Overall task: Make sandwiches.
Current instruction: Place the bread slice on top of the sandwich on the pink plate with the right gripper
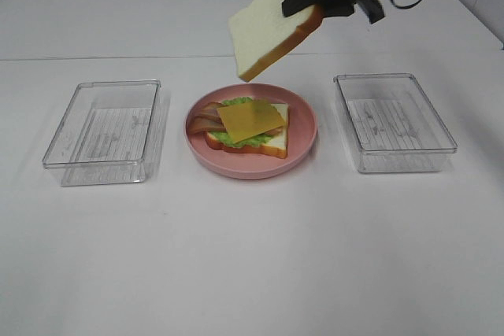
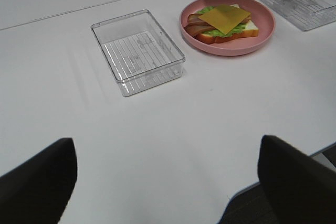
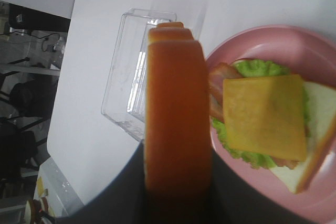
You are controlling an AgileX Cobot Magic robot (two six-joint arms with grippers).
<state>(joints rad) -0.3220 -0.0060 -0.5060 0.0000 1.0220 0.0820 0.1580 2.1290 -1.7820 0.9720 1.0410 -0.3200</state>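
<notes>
My right tool [image 1: 319, 5] pinching a smooth, square top bread slice [image 1: 268, 31] tilted above the round pink plate [image 1: 303, 143], open-faced sandwich [image 1: 248, 127] sitting there, glossy cheese uppermost, my left tool's fingers [image 2: 37, 184] spreading, tips cut off.

On the table [image 1: 252, 273] a plate [image 1: 303, 143] sits between two trays, one [image 1: 102, 131] to its left and one [image 1: 394, 122] to its right, bearing a bread slice [image 1: 276, 141] topped with lettuce [image 1: 236, 102], bacon [image 1: 203, 120] and cheese [image 1: 250, 121], while another slice [image 1: 264, 29] hangs above.

Open air over the pink plate [image 1: 303, 144]; clear trays [image 1: 102, 133] flank it, standing apart.
</notes>
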